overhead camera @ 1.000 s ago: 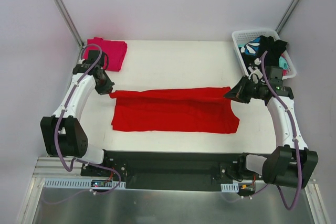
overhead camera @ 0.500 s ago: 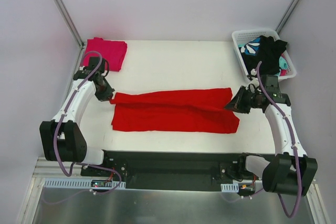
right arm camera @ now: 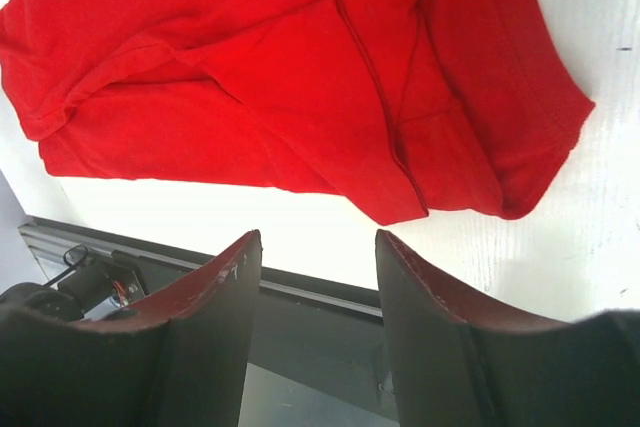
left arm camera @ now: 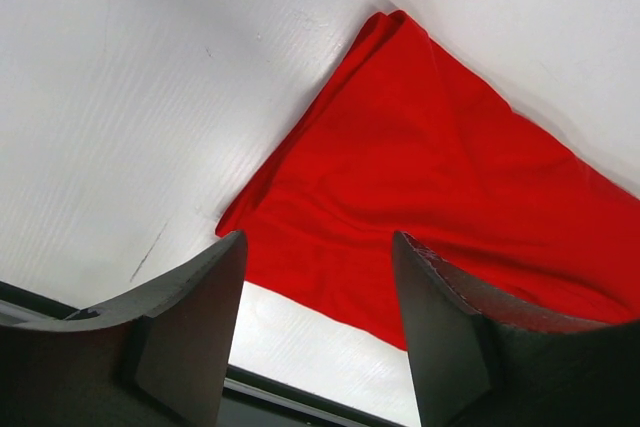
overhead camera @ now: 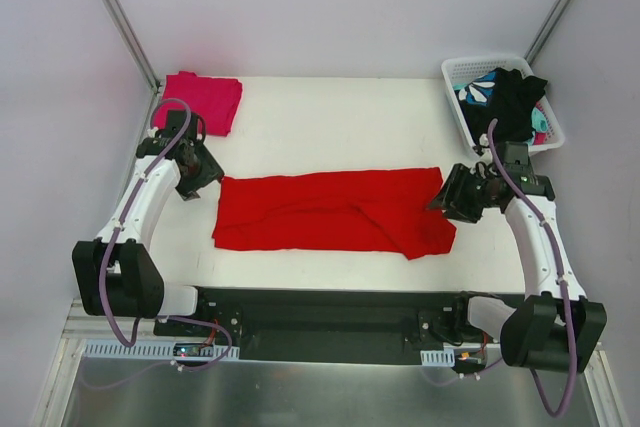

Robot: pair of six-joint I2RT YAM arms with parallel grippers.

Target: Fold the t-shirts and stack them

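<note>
The red t-shirt (overhead camera: 330,212) lies on the white table as a long strip folded lengthwise, with a loose flap at its right end. My left gripper (overhead camera: 200,175) stands open just off the shirt's left end, nothing between its fingers. In the left wrist view the red t-shirt (left arm camera: 430,167) lies below the open left gripper (left arm camera: 318,239). My right gripper (overhead camera: 452,197) is open beside the shirt's right end. The right wrist view shows the right gripper (right arm camera: 318,235) empty, above the red t-shirt (right arm camera: 250,67). A folded magenta-pink t-shirt (overhead camera: 205,99) rests at the back left.
A white basket (overhead camera: 455,72) at the back right holds a black garment (overhead camera: 515,97) and a teal-and-white patterned one (overhead camera: 478,90). The black base rail (overhead camera: 320,312) runs along the table's near edge. Walls close in on both sides.
Both grippers went from shut on the red t-shirt's ends to open and let it go. The shirt settled flat, and its right end fell into a loose fold.
</note>
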